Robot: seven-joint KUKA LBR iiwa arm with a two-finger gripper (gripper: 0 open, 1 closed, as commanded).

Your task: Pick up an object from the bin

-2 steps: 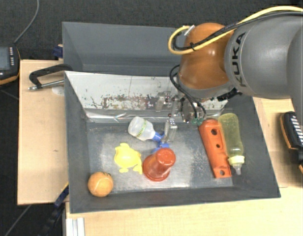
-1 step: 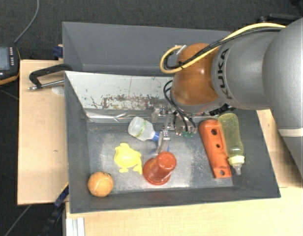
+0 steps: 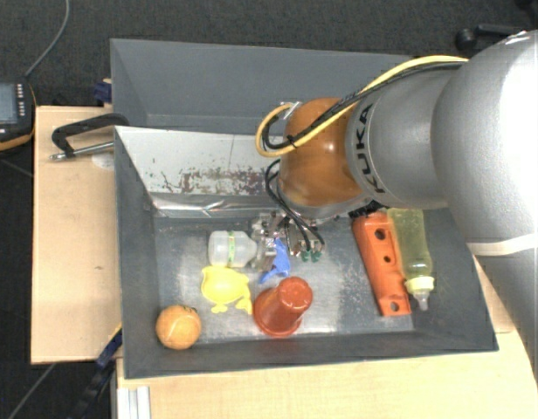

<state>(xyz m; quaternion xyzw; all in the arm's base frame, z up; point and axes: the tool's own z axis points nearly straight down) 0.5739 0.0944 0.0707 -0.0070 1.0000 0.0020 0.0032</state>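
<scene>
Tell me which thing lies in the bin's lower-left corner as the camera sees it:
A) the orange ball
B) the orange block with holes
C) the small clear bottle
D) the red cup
A: the orange ball sits in that corner, with the yellow toy and the red cup to its right.

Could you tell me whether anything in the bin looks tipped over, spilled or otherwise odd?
The red cup lies tipped over near the front wall of the bin, beside the yellow toy. The small clear bottle behind them is on its side. Nothing looks spilled or broken.
</scene>
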